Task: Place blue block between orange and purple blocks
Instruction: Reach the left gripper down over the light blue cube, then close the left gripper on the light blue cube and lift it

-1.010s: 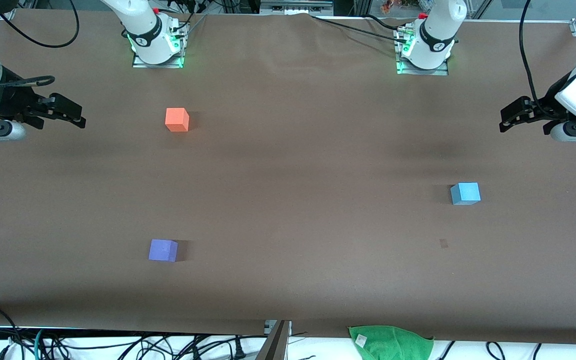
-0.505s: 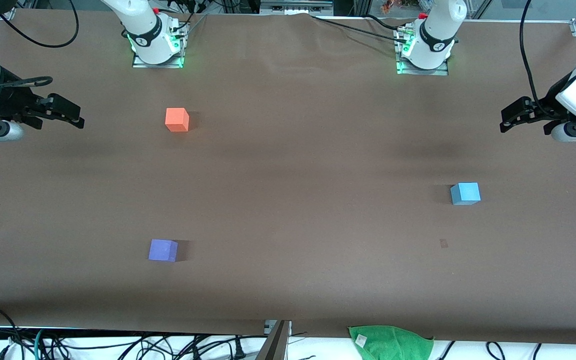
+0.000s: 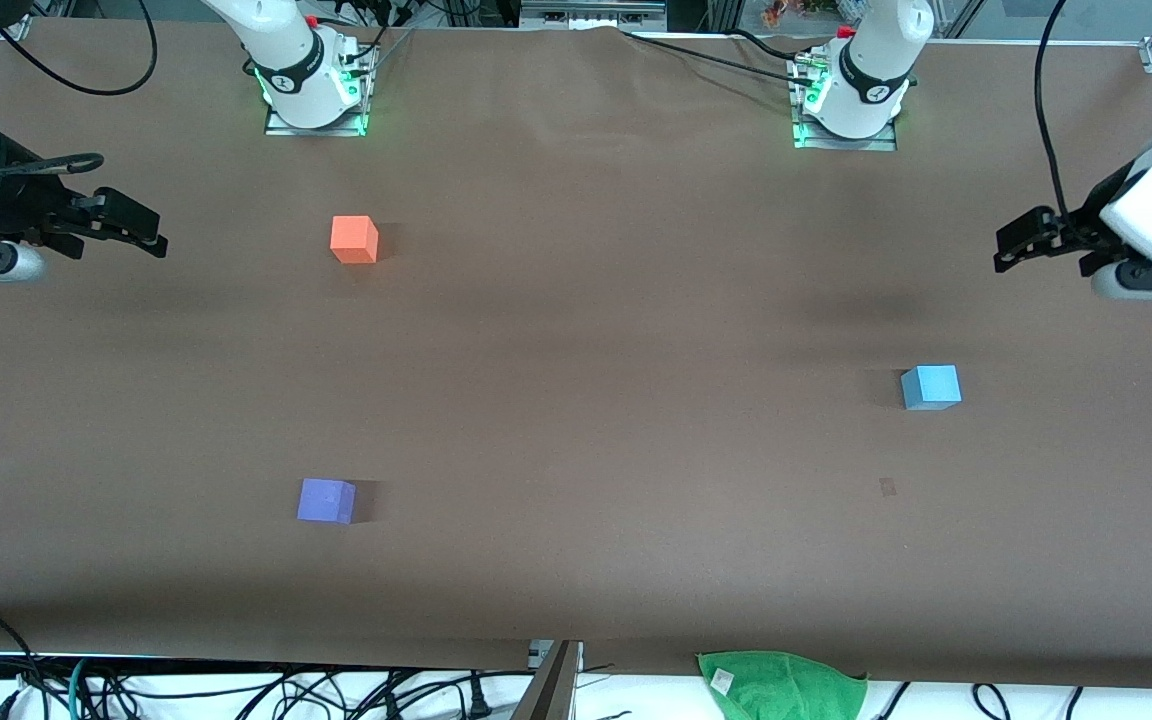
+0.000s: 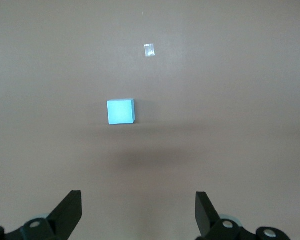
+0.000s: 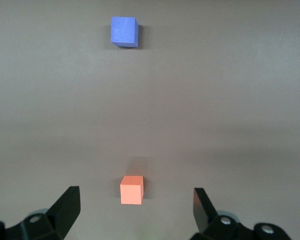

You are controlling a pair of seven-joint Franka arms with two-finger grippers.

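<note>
The left end effector (image 3: 1008, 243) is hanging in the air at the right edge of the front frame, over the worktop (image 3: 596, 400) at the left arm's end, its fingers (image 4: 70, 212) spread wide with nothing between them. In its wrist view the blue block (image 4: 121, 111) is sitting on the worktop ahead of the open fingers, well apart from them, with a small pale mark (image 4: 149, 50) lying near it. In the front frame the blue block (image 3: 931, 387) is resting right of centre, lower in the frame than the left end effector. The right end effector (image 3: 151, 238) is hovering at the left edge of the front frame, fingers (image 5: 65, 207) also wide and holding nothing. The orange block (image 3: 354, 240) is sitting in the upper left part, the purple block (image 3: 326, 501) in the lower left, well apart. A green cloth (image 3: 781, 685) is lying at the bottom edge
</note>
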